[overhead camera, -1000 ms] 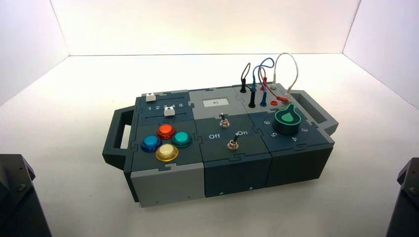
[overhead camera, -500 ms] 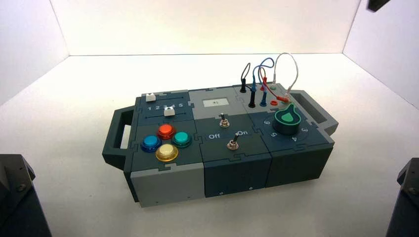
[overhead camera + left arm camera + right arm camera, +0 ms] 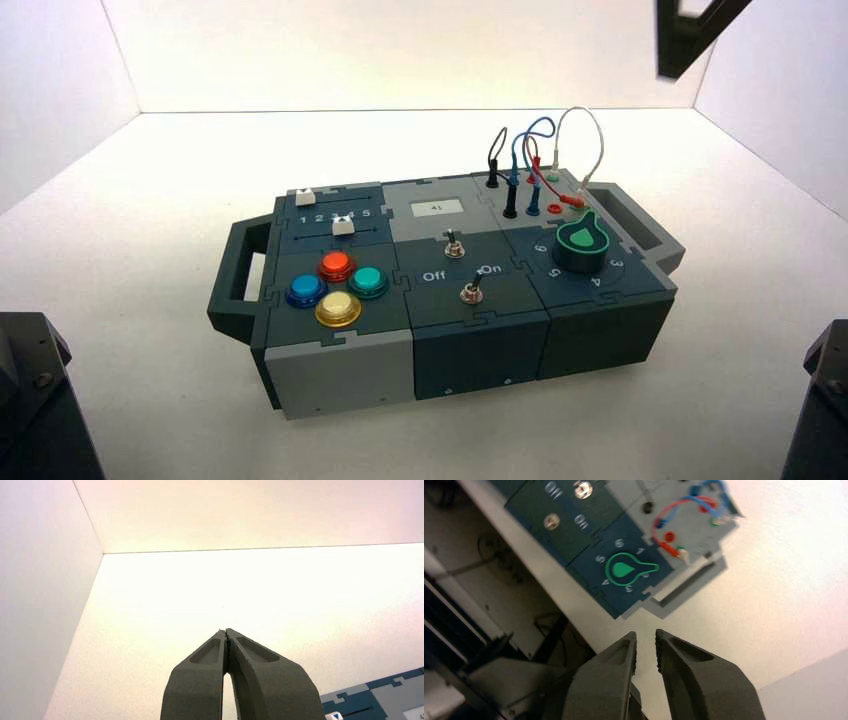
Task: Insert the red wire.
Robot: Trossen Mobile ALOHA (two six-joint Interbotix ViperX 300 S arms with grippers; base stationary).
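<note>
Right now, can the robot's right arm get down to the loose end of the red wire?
Probably yes. The right end effector hangs above the box, slightly open and holding nothing. The red wire has its loose plug lying on the box top beside the green knob, with nothing covering it; only the neighbouring wire loops crowd it.

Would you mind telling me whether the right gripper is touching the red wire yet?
Apart. The right wrist view shows the right gripper high above the box, empty, with bare floor between its fingers and the red wire far below beside the green knob.
</note>
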